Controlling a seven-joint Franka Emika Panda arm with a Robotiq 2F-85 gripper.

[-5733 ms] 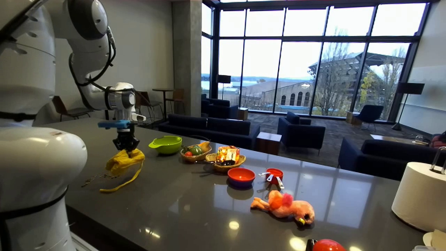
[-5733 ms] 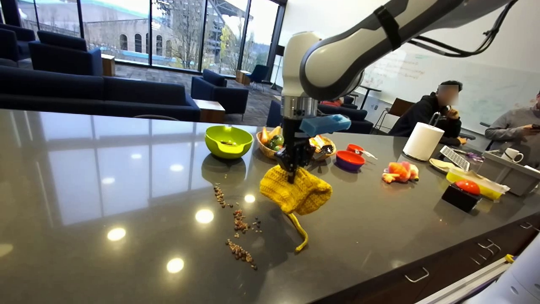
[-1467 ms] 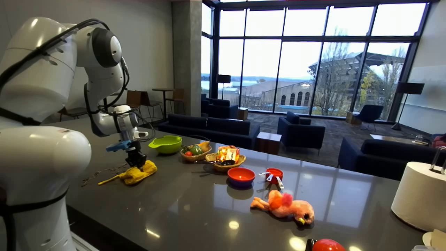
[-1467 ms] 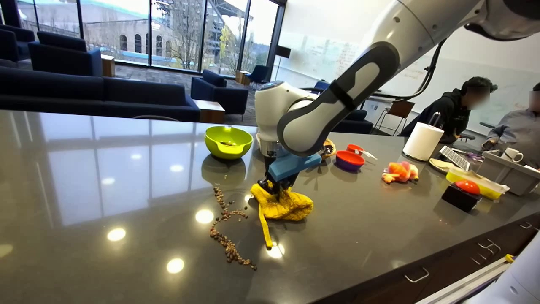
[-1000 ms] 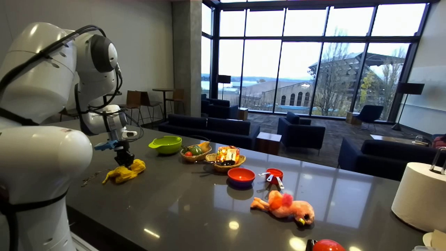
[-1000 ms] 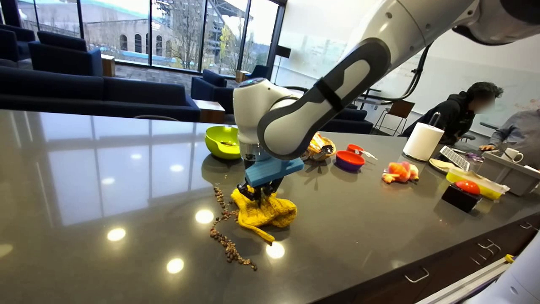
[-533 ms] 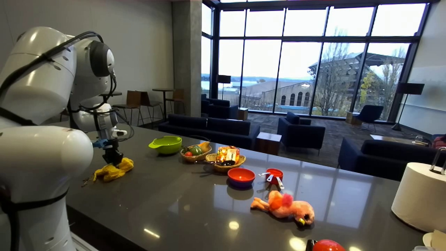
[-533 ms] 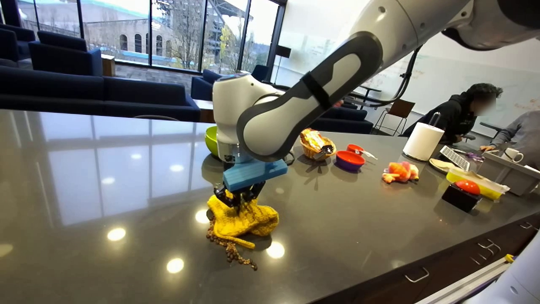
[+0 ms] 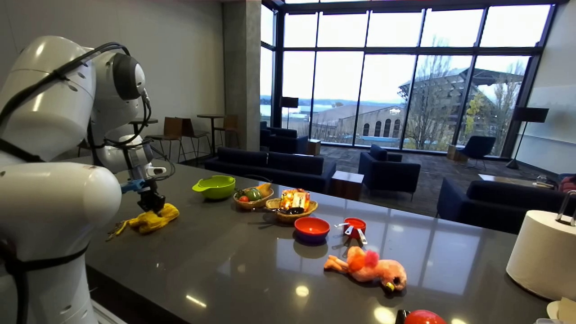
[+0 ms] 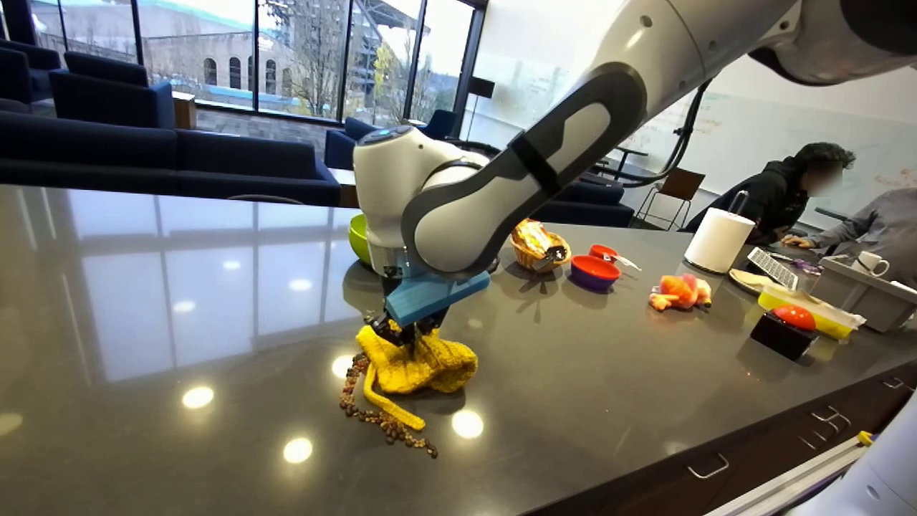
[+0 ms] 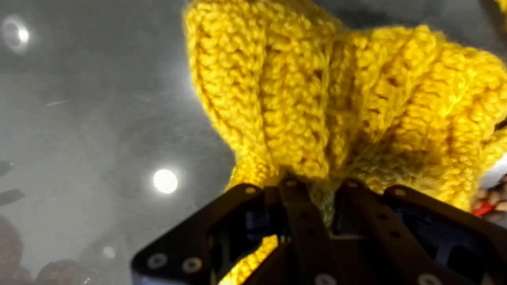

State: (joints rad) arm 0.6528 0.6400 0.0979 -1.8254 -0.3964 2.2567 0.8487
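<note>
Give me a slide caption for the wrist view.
Black tool pinching a yellow crocheted cloth, glossy gray counter behind.

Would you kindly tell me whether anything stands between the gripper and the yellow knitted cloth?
Nothing visible does: the gripper holds the yellow knitted cloth directly, and the small brown bits lie outside its grip.

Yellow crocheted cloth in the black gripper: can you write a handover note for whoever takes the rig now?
Black gripper: shut on the yellow crocheted cloth.
Things: cloth low at the glossy grey countertop; small brown grains in a curved trail beside it; lime-green bowl stands apart from both.
Done: cloth gripped, alongside the grains.
Left: grains lie loose on the countertop; perhaps sweep them together.
</note>
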